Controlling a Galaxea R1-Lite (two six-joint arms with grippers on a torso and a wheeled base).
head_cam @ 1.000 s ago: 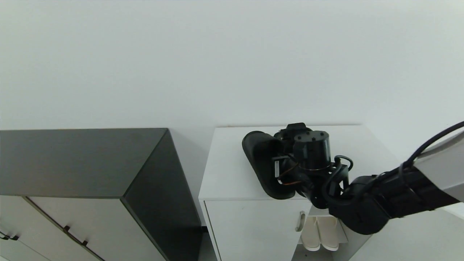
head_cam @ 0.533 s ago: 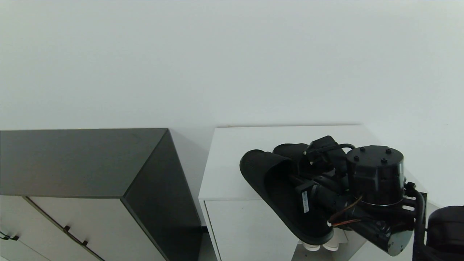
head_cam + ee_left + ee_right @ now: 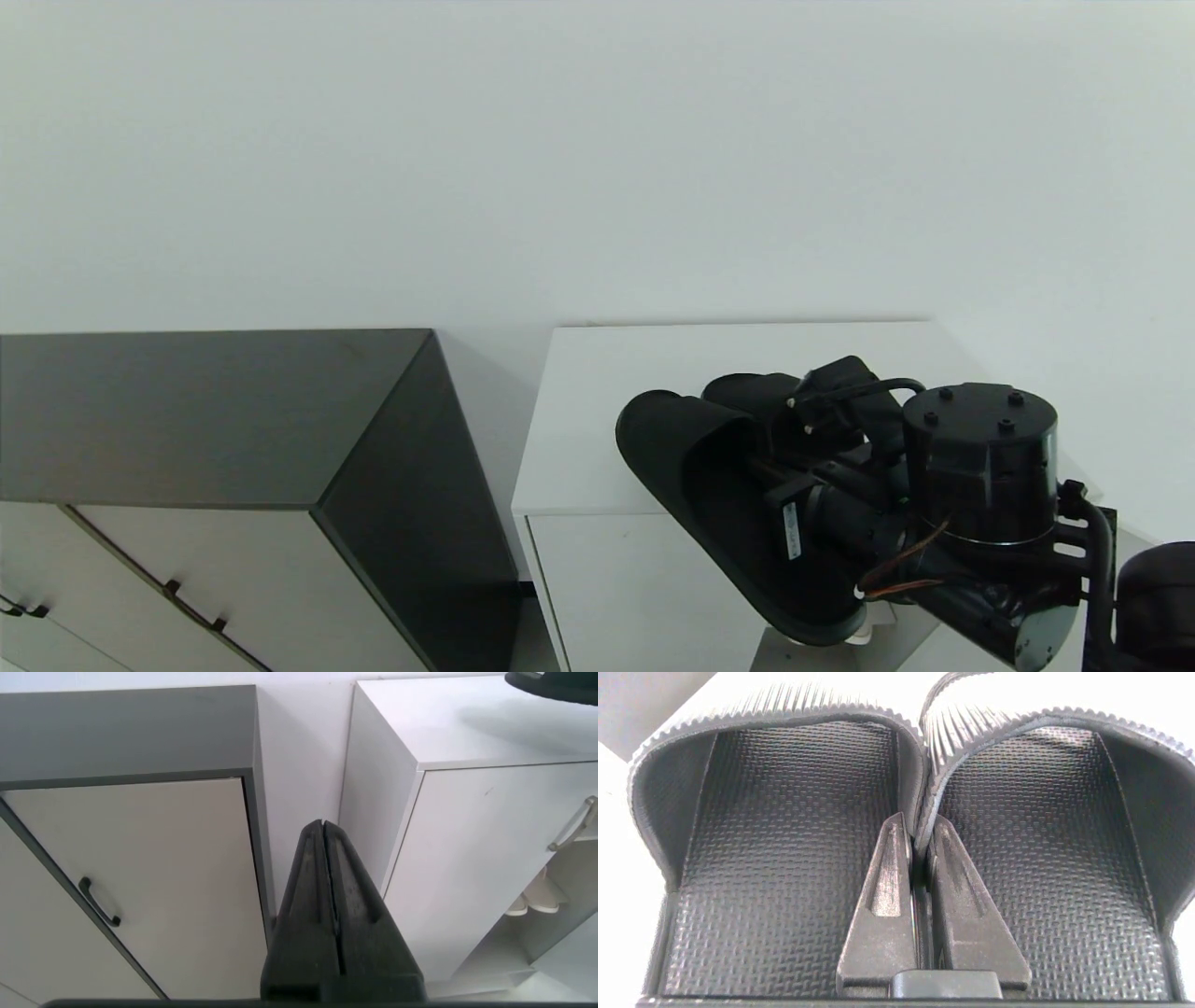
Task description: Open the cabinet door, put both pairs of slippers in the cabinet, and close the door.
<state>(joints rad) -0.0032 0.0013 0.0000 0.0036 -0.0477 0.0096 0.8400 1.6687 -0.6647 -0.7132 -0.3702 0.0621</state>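
Note:
My right gripper point(image 3: 915, 826) is shut on a pair of black slippers point(image 3: 719, 485), pinching the two touching inner walls between its fingers. The pair hangs in the air, tilted, over the front right edge of the white cabinet point(image 3: 635, 392). A white pair of slippers point(image 3: 540, 896) stands inside the cabinet's open right part, beside the door panel with the metal handle point(image 3: 572, 826). My left gripper point(image 3: 324, 859) is shut on nothing, low in front of the gap between the two cabinets.
A dark-topped cabinet point(image 3: 215, 411) with pale drawer fronts and black handles point(image 3: 98, 903) stands left of the white one, a narrow gap between them. A plain white wall runs behind both.
The right arm has lifted the black slippers off the white cabinet's top and drawn them forward past its front edge. In the last half second they barely shifted. The left arm kept still.

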